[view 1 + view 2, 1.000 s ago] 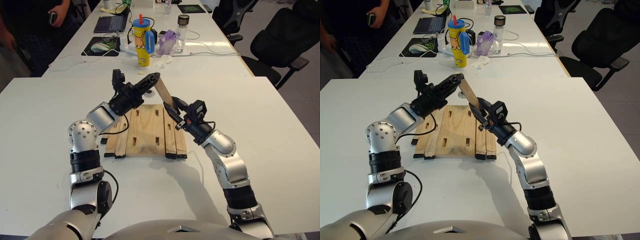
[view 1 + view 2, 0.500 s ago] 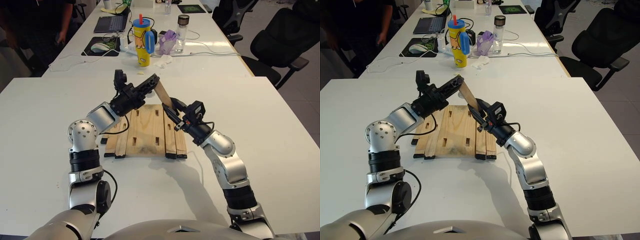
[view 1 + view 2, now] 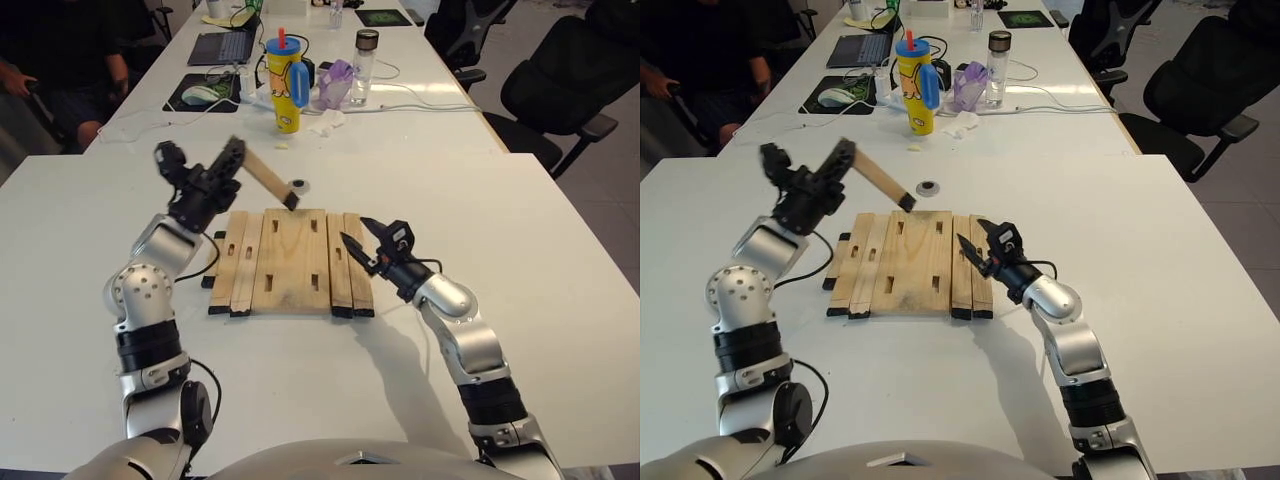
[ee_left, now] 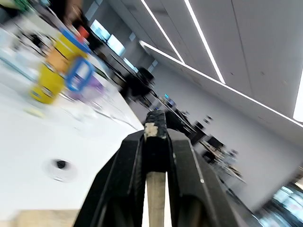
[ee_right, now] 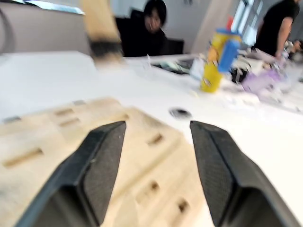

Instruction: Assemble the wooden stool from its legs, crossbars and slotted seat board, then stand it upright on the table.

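Letting go marks the change: a second ago both grippers shared the wooden leg (image 3: 268, 180) above the far right corner of the seat board (image 3: 290, 265). Now the left gripper (image 3: 232, 158) alone carries it, swung away to the left to hang above the board's far left corner, its dark tip pointing down toward the board's far edge. The right gripper (image 3: 355, 232) has dropped back and hovers low over the board's right edge. That reads as a handover completed, so the leg is not yet seated in any slot and the stool remains unbuilt, the board lying flat with loose slats (image 3: 222, 270) along its left and right sides. The left fingers (image 4: 124, 179) are clamped narrowly on the leg's upper end. The right fingers (image 5: 97, 165) stand wide apart, holding and touching nothing
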Motion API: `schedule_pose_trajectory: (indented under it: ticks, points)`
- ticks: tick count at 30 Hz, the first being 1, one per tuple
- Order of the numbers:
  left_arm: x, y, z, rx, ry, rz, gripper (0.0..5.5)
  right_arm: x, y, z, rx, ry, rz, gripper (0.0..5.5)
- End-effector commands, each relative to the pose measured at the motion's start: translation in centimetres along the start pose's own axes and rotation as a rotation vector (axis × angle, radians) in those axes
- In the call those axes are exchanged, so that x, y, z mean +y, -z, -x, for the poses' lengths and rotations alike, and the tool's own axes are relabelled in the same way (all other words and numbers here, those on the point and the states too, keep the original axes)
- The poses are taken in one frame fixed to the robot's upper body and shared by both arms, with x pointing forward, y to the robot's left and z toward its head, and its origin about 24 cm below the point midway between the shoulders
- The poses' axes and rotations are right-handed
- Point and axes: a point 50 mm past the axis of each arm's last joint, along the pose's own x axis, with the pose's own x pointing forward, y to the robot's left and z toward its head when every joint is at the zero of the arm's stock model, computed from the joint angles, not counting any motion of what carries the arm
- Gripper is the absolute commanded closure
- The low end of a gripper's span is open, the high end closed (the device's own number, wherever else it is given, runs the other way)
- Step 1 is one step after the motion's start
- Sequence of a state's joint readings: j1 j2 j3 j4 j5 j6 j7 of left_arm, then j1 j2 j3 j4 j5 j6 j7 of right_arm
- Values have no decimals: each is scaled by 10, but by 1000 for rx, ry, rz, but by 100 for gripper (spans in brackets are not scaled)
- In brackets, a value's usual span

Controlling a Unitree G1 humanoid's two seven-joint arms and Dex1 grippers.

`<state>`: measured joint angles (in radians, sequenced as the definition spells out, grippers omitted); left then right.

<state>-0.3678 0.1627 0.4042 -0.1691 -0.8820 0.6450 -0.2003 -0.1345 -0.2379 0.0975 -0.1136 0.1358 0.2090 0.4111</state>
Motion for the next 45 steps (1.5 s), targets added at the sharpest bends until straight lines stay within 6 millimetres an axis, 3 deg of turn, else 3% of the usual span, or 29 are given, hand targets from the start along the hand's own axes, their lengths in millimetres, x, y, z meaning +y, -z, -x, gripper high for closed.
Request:
schedule_pose_trajectory:
  ticks: [1, 9, 20, 29, 36, 45]
  points:
    - [22, 17, 38, -11, -219, -96, 506, -18, -2, 2, 1, 114, -58, 301]
    - [34, 38, 43, -26, -352, -50, 506, -17, -4, -4, 2, 130, -130, 301]
    - [47, 48, 43, 8, -408, -28, 506, -12, -4, -6, 14, 114, -141, 301]
    - [59, 44, 43, 21, -467, -94, 506, -6, -4, -8, 23, 96, -124, 301]
    - [61, 48, 47, 82, -537, -245, 506, -5, -5, -8, 30, 104, -98, 301]
    - [57, 83, 52, 258, -601, -471, 505, 6, -4, -8, 71, 96, -29, 301]
